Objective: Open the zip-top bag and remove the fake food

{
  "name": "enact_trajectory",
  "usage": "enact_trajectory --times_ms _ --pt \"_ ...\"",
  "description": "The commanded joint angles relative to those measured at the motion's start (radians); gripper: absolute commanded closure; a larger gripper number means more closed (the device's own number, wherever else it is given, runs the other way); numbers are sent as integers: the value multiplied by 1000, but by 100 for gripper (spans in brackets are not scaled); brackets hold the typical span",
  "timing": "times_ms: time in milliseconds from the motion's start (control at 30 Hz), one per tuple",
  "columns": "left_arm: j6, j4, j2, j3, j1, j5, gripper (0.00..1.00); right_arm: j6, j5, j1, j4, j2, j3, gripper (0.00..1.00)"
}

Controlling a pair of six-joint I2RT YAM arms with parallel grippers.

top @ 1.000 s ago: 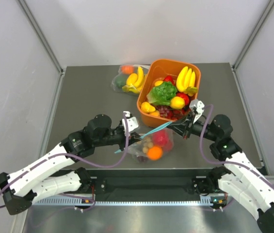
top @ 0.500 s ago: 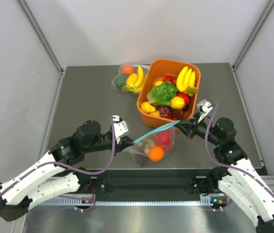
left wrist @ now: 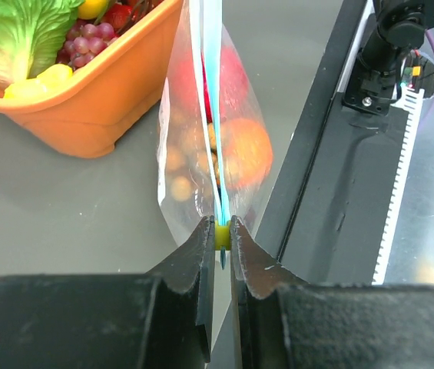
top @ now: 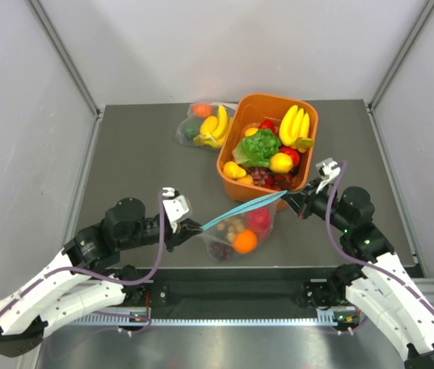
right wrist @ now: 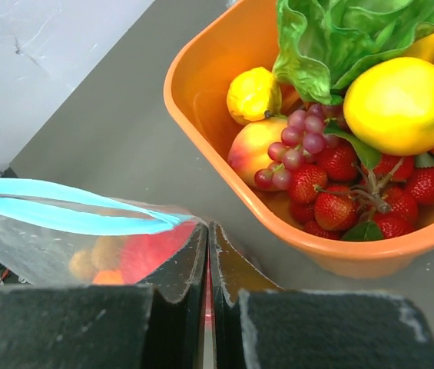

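**Clear bag stretched between both arms, fruit inside**

The small, clear, crinkly plastic zip-top bag (top: 239,233) hangs near the front edge of the dark grey surface (top: 140,161), just in front of the orange plastic tub (top: 227,143). Its teal-blue zip strip (top: 241,208) is pulled taut in a slanted line, lower at the left and higher at the right.

The left end effector (top: 194,226) is clamped on the strip's left end. In the left wrist view its black fingers (left wrist: 198,254) pinch a small yellow tab (left wrist: 222,235) there. The right end effector (top: 290,201) grips the opposite upper corner of the bag, its fingers pressed almost together on the plastic. From the right wrist the two teal bands run side by side with a thin gap. How far the mouth is parted cannot be told.

Inside the bag lie a round plastic orange (top: 244,241), a red plastic apple (top: 258,219) and a pale brownish grape bunch (top: 230,228). Whether the bag's bottom touches the surface is unclear.

The tub holds a green plastic lettuce (top: 259,146), yellow bananas (top: 294,123), a yellow lemon (top: 281,162), purple grapes and red strawberries (right wrist: 332,184). A second clear bag with bananas (top: 203,127) lies beside the tub's far left corner.
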Motion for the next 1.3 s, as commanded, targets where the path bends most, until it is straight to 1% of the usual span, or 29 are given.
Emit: enact_trajectory --times_ms 0,133,200,233,300,333,467,533,633,700,767,933,1000,1033,1267 --pt "-19 1 -37 2 2 16 94 -5 108 -41 9 1 51 100" --pt "-42 84 29 -66 2 97 97 5 91 -39 -11 10 57 100" --pt "-52 142 67 -83 2 122 100 9 92 -41 -58 -7 65 98" --pt "-77 159 107 -89 2 140 100 20 99 -41 -76 -31 74 88" --pt "-85 196 141 -84 2 144 100 44 96 -41 -119 -67 75 78" --pt "-87 198 168 -75 2 133 100 69 79 -41 -129 -102 74 69" --pt "-88 213 196 -54 0 115 100 121 80 -41 -220 -186 78 59" --pt "-92 230 193 -55 0 111 100 133 127 -39 -257 -246 83 55" --pt "-93 248 183 -70 0 118 100 135 198 -39 -366 -318 103 52" --pt "-93 248 173 -80 0 119 100 149 195 -41 -392 -344 109 51" --pt "-89 251 169 -89 0 119 100 173 159 -39 -411 -369 108 50" --pt "-85 256 170 -93 0 125 100 215 62 -39 -419 -365 42 50" --pt "-82 259 173 -98 0 134 100 244 31 -39 -397 -372 3 45" --pt "-81 259 175 -100 0 138 100 256 10 -41 -390 -387 -6 44" --pt "-75 260 201 -98 -1 151 100 304 -4 -41 -397 -466 -47 42"
